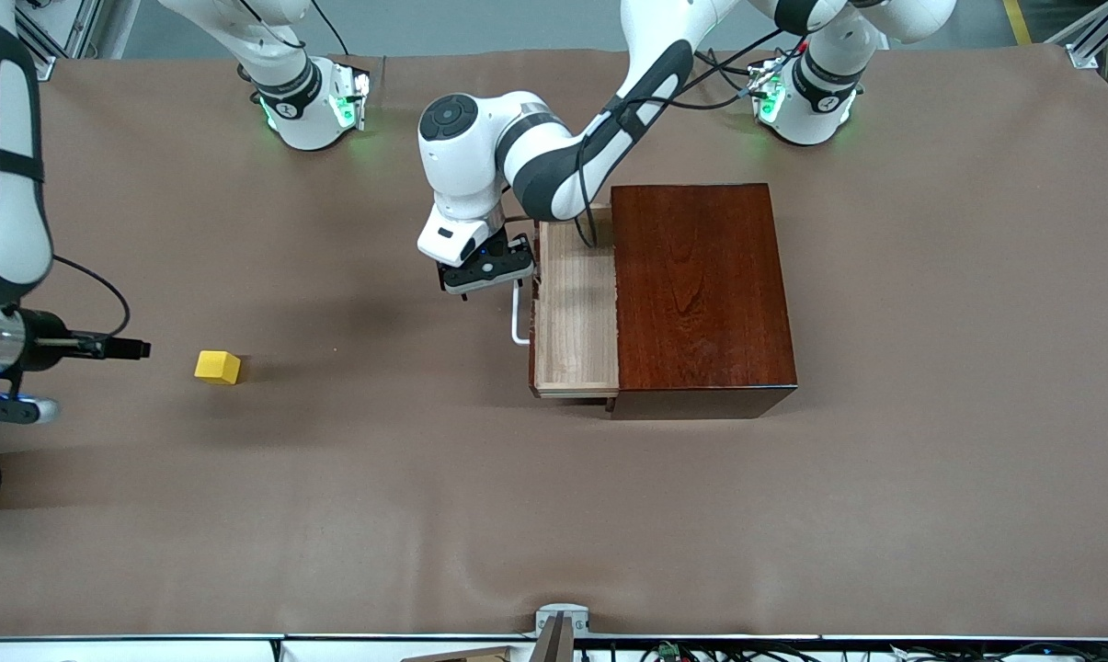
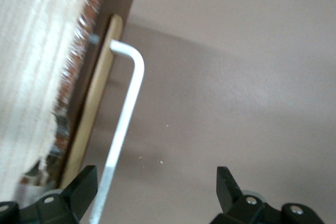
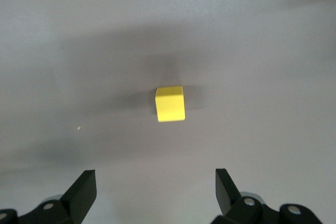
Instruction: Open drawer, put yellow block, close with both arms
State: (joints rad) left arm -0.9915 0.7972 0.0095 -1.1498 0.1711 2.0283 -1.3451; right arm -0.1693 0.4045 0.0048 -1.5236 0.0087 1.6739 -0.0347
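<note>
A: Status, quick — drawer?

B: The drawer (image 1: 576, 313) is pulled well out of the dark wooden box (image 1: 701, 290), pale tray empty. The left gripper (image 1: 487, 269) sits just beside the white handle (image 1: 519, 317), toward the right arm's end of the table. In the left wrist view its fingers (image 2: 79, 190) are spread wide, and the handle (image 2: 123, 124) runs close past one of them; I can't tell whether they touch. Nothing gripped.

A: So the opening's done?

B: Looks done to me, judging by how much of the tray shows.

A: Block?

B: The yellow block (image 1: 217, 367) sits on the brown table cover (image 1: 554, 515), well apart from the drawer, toward the right arm's end and a bit nearer the front camera than the handle. Not picked up.

A: Right arm?

B: The right gripper (image 1: 6, 409) is up near that end of the table, by the edge of the front view. Its wrist camera looks straight down on the block (image 3: 170, 104), with fingers (image 3: 81, 192) open and holding nothing.

A: What's left?

B: Most of it — grasp the block, carry it across, drop it in the tray, then shut the drawer with both arms. I'd call it about a third done.
</note>
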